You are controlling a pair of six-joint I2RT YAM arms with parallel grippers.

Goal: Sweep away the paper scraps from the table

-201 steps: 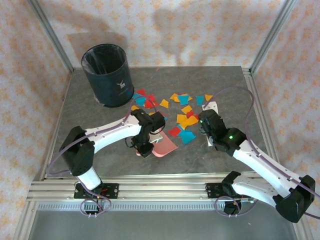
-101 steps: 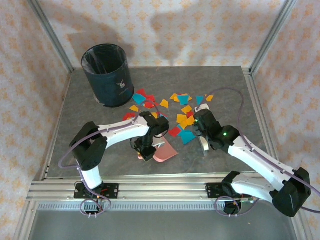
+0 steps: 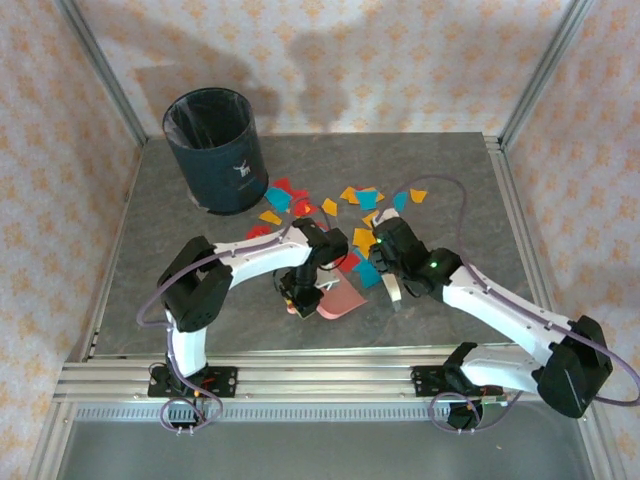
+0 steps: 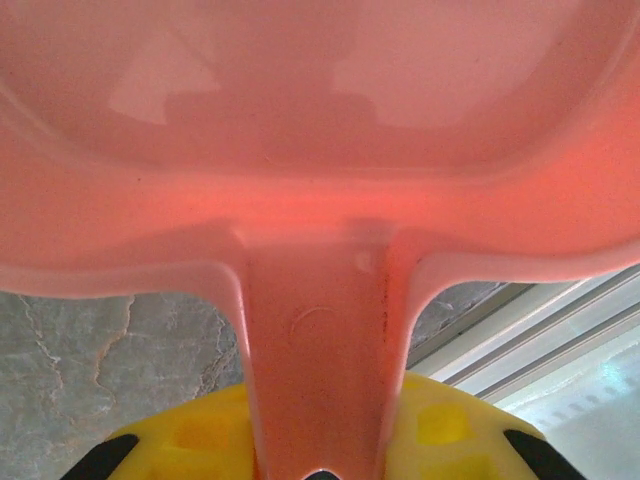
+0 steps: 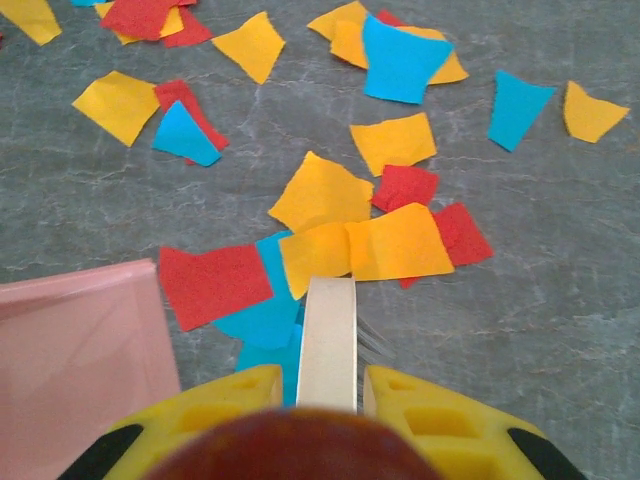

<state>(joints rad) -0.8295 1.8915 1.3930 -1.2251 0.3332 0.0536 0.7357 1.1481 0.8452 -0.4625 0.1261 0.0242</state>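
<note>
Paper scraps [image 3: 362, 238] in red, yellow-orange and blue lie scattered across the middle of the dark grey table [image 3: 170, 250]. My left gripper [image 3: 300, 292] is shut on the handle of a pink dustpan [image 3: 337, 299], which sits near the front of the scraps. In the left wrist view the dustpan [image 4: 320, 120] spreads wide above the gripper [image 4: 320, 455]. My right gripper [image 5: 328, 390] is shut on a cream brush [image 5: 328, 335], whose tip meets orange and blue paper scraps [image 5: 320, 195]. The dustpan's edge [image 5: 80, 350] lies just left of the brush.
A dark round bin [image 3: 212, 150] with a plastic liner stands at the table's back left. Aluminium rails [image 3: 300, 375] edge the table in front, and patterned walls close in the sides and back. Bare table [image 5: 520, 330] lies to the right of the scraps.
My right gripper has moved left with the brush, into the near edge of the scraps. The left arm's elbow has swung right, and the dustpan has shifted slightly nearer.
</note>
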